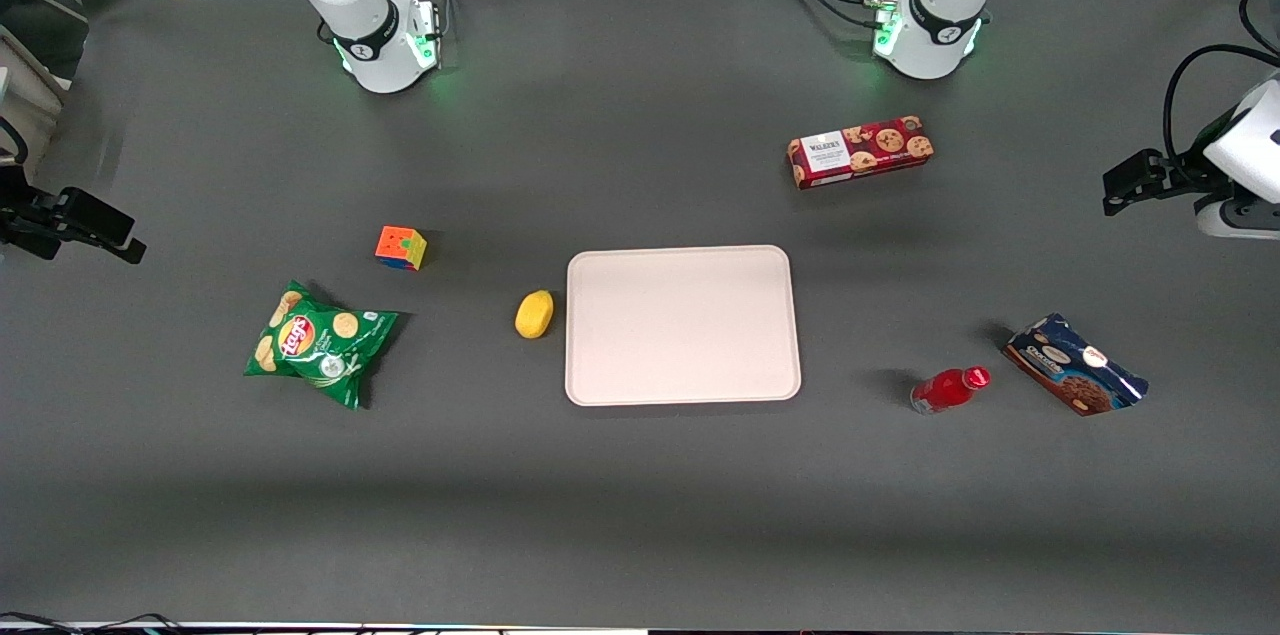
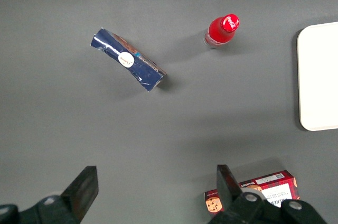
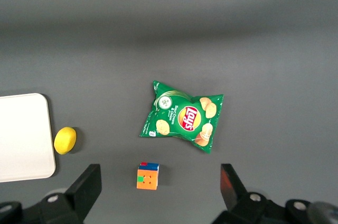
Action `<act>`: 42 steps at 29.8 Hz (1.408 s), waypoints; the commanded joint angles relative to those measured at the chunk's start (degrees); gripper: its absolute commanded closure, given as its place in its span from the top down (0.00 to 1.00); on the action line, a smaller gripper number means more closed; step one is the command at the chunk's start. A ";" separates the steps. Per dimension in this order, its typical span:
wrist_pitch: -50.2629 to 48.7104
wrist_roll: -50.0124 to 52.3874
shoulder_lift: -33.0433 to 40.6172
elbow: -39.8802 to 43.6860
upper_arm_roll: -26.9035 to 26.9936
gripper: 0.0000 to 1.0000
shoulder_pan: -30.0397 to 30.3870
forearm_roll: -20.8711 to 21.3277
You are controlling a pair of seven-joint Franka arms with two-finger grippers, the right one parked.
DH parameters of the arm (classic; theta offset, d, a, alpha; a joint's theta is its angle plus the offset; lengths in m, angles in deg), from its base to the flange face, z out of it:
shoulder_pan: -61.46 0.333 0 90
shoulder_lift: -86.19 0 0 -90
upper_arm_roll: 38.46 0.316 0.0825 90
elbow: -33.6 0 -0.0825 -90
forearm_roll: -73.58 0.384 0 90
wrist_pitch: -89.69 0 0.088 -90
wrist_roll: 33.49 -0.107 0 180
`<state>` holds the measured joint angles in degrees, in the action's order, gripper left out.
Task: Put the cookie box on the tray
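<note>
Front view shows nothing done yet: the tray point(image 1: 683, 325) lies bare mid-worktop, and the cookie box point(image 1: 1076, 364) sits well apart toward the working arm's end, just beside a red bottle point(image 1: 948, 389). The claw point(image 2: 156, 192) hovers high, spread wide and empty. Approach, grasp and transfer all remain. Readable writing: "Lay's" on the green bag point(image 1: 320, 343), "Walkers" on the red carton point(image 1: 860, 151).

The left arm holds its gripper point(image 2: 153, 195) high above the table at the working arm's end, fingers point(image 2: 83, 192) spread wide, gripping nothing.
</note>
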<state>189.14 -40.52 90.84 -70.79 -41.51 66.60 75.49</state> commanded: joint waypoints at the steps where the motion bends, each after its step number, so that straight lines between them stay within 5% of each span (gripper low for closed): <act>1: -1.36 -0.45 -0.17 2.69 -0.11 1.00 0.14 0.72; 13: -1.45 0.17 -0.60 6.21 0.06 1.00 2.24 2.56; 23: -8.22 5.96 -6.66 19.04 -0.02 1.00 8.57 3.10; 42: 4.86 15.99 -23.44 15.36 -0.11 1.00 8.14 2.66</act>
<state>189.91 -26.70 71.53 -54.55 -41.57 75.33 77.79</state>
